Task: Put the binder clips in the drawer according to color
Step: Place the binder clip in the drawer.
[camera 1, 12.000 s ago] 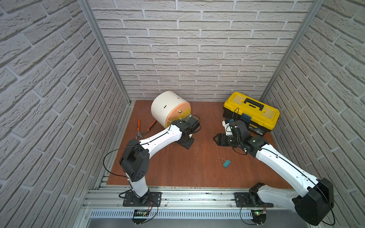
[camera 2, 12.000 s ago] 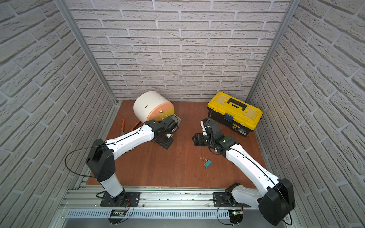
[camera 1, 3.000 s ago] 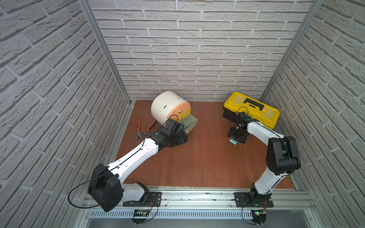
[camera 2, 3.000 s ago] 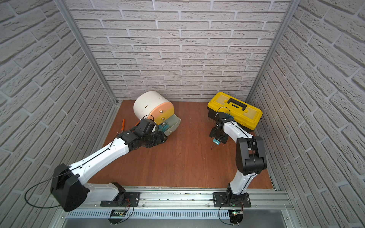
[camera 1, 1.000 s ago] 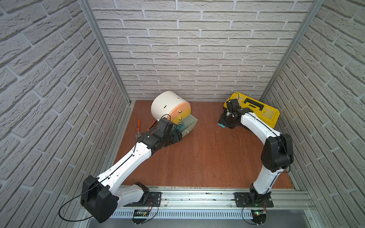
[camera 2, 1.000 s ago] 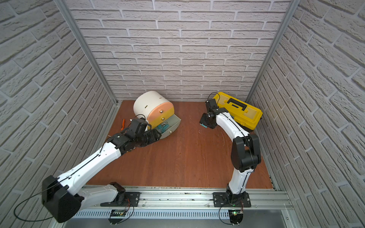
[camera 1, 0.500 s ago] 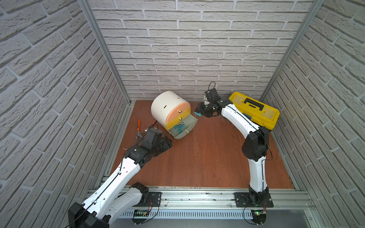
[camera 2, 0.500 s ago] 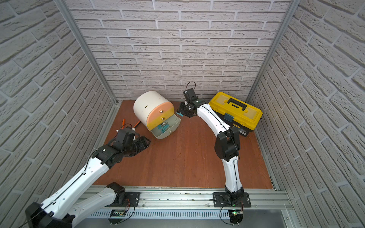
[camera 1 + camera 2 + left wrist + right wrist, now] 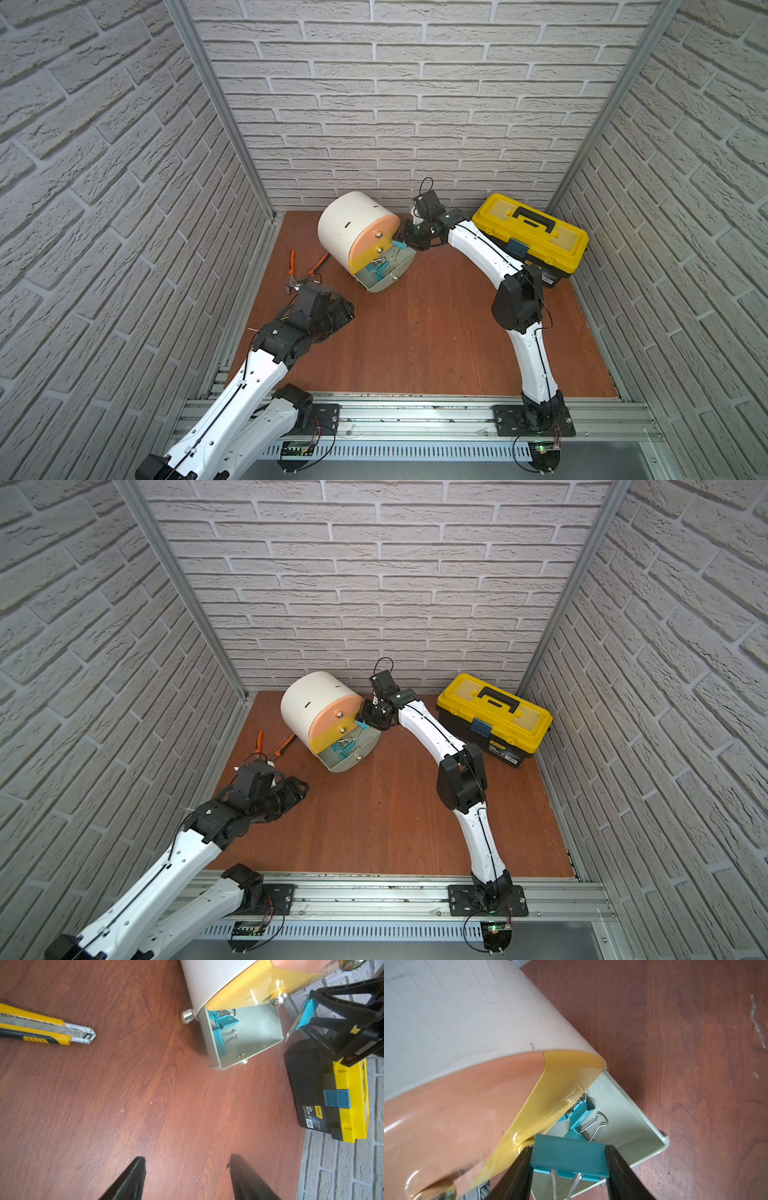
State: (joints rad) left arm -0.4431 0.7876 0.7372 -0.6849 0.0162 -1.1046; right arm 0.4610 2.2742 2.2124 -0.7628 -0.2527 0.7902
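The drawer (image 9: 357,226) (image 9: 320,708) is a white drum cabinet lying at the back of the table. Its grey-green bottom drawer (image 9: 388,276) (image 9: 637,1124) (image 9: 245,1032) is pulled out, with teal binder clips (image 9: 578,1115) (image 9: 223,1022) lying inside. My right gripper (image 9: 568,1157) (image 9: 401,243) is shut on a teal binder clip (image 9: 569,1157) (image 9: 306,1013), held just above the open drawer beside the yellow front. The left gripper (image 9: 187,1165) (image 9: 347,311) stands open and empty over bare table, near the left front.
A yellow-and-black toolbox (image 9: 536,235) (image 9: 332,1095) stands at the back right. Orange-handled pliers (image 9: 305,270) lie left of the cabinet. In the left wrist view a yellow utility knife (image 9: 41,1028) lies on the wood.
The right gripper has carried the teal clip leftward from beside the toolbox to above the open drawer. The left arm has drawn back from the cabinet toward the front left.
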